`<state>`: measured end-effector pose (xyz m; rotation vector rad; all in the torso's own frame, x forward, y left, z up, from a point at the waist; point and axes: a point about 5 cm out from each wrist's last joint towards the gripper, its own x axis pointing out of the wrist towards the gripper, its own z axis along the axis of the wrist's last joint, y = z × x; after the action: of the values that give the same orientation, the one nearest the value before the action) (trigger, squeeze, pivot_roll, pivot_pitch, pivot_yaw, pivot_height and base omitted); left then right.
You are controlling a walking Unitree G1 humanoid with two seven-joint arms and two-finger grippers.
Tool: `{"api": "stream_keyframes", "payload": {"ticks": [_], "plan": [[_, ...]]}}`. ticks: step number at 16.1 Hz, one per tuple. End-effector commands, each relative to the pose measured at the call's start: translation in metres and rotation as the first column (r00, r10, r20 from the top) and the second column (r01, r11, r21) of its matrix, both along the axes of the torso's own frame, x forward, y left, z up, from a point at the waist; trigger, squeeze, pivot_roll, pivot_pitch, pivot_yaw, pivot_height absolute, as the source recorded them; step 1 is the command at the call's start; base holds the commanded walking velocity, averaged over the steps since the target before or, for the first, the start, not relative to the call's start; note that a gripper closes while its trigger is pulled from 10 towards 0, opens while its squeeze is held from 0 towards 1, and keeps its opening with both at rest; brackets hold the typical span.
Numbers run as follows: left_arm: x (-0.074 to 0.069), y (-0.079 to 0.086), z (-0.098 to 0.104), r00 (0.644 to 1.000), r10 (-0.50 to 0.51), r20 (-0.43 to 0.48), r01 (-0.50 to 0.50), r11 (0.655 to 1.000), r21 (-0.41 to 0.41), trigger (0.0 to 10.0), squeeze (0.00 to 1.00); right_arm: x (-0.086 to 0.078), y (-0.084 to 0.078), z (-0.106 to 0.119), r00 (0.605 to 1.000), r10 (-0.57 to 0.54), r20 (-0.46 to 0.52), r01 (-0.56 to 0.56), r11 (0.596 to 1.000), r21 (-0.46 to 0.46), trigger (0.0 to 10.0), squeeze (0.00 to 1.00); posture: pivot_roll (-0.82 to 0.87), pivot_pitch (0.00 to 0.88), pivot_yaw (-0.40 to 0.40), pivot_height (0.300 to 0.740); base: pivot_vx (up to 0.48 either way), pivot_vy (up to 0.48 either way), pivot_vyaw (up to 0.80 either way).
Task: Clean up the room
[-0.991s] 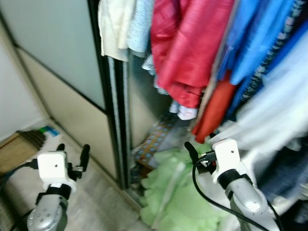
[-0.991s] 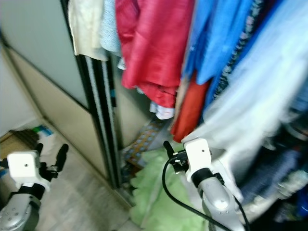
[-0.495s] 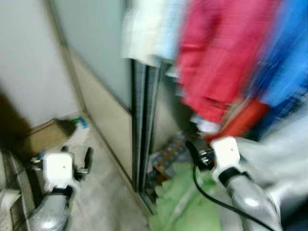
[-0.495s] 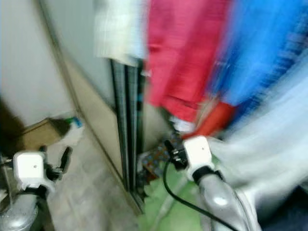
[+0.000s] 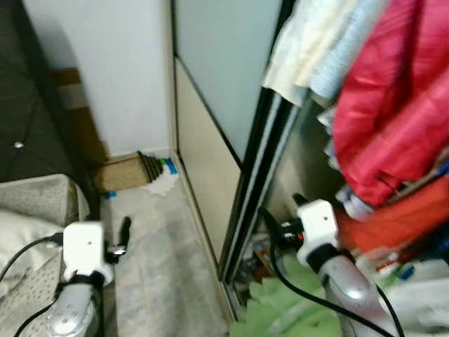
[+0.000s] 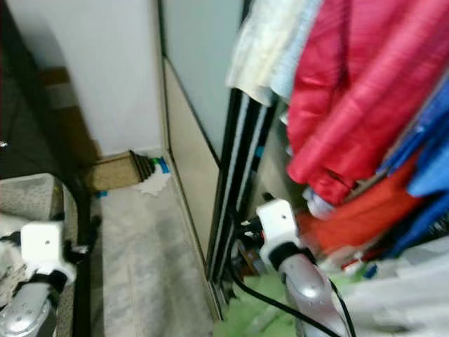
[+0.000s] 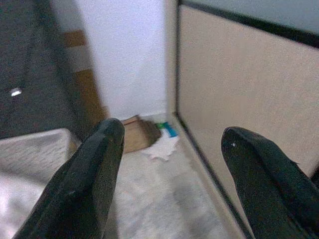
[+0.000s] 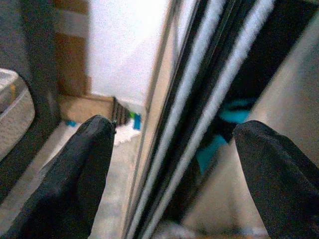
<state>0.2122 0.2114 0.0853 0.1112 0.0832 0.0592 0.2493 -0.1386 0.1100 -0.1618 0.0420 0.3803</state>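
A pale green cloth lies crumpled on the floor at the foot of the open wardrobe. My right gripper hovers well above it, beside the black sliding-door frame, its fingers spread open and holding nothing. My left gripper is held high over the grey floor at the left, next to the bed, with its fingers apart and nothing between them. In the far corner a white crumpled cloth and a small blue and green item lie on the floor beside a cardboard box.
A red jacket, a cream garment and other clothes hang in the wardrobe at the right. The beige and grey sliding door runs back to the white wall. A mattress and a dark bed frame stand at the left.
The camera has swung left: the hanging clothes have slid to the right, and the wall corner, box and bed have come into view. Both arms keep their pose, fingers still apart.
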Motion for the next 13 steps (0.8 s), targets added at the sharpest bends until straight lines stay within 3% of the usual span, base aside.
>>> {"api": "stream_keyframes", "payload": {"ticks": [1, 13], "plan": [[0.0004, -0.0058, -0.0016, 1.0, -0.015, -0.012, 0.015, 1.0, 0.001, 10.0, 0.0, 0.0005, -0.0082, -0.0022, 1.0, -0.027, -0.015, 0.026, 1.0, -0.01, 10.0, 0.0, -0.01, 0.0, -0.104, 0.74, 0.0, 0.0, 0.8], [0.0013, -0.0059, -0.0012, 0.999, -0.033, -0.015, 0.033, 0.999, 0.017, 10.0, 0.0, 0.0008, -0.005, -0.0042, 0.999, -0.023, -0.023, 0.023, 1.0, 0.001, 10.0, 0.0, -0.01, 0.0, -0.09, 0.74, 0.0, 0.0, 0.8]]}}
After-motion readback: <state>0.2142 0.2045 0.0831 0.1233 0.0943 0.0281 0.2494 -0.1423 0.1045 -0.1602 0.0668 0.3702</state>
